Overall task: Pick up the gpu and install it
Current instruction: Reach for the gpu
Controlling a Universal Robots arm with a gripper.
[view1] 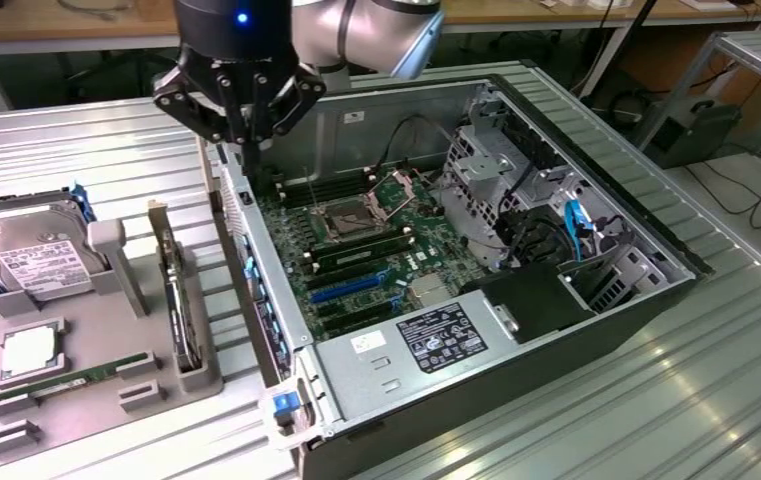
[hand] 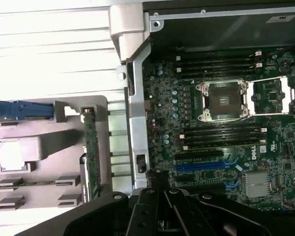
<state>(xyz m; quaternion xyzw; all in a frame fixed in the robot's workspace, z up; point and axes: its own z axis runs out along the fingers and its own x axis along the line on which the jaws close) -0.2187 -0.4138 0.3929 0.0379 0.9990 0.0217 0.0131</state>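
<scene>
Tool: the gripper hangs at 11 o'clock in the exterior view. It points straight down over the far corner of the open computer case.
Tool state: narrow. The fingers are drawn together tip to tip, with nothing between them.
Gpu: the gpu stands on its long edge in a slot of the grey holder tray. It is at 7 o'clock from the gripper and well apart from it.
Gpu and case: the card lies near the case's outer wall and parallel to it, at 9 o'clock from the motherboard.
Gpu, wrist view: the gpu shows as a thin green edge along the tray.
Tray, other parts: a hard drive leans at 10 o'clock from the gpu. A RAM stick stands on its long edge at 8 o'clock.
Case interior: the motherboard faces up. A blue expansion slot is at 6 o'clock from the CPU socket, and the power supply is at 5 o'clock.
Surface: tray and case rest on a ribbed metal table.
</scene>
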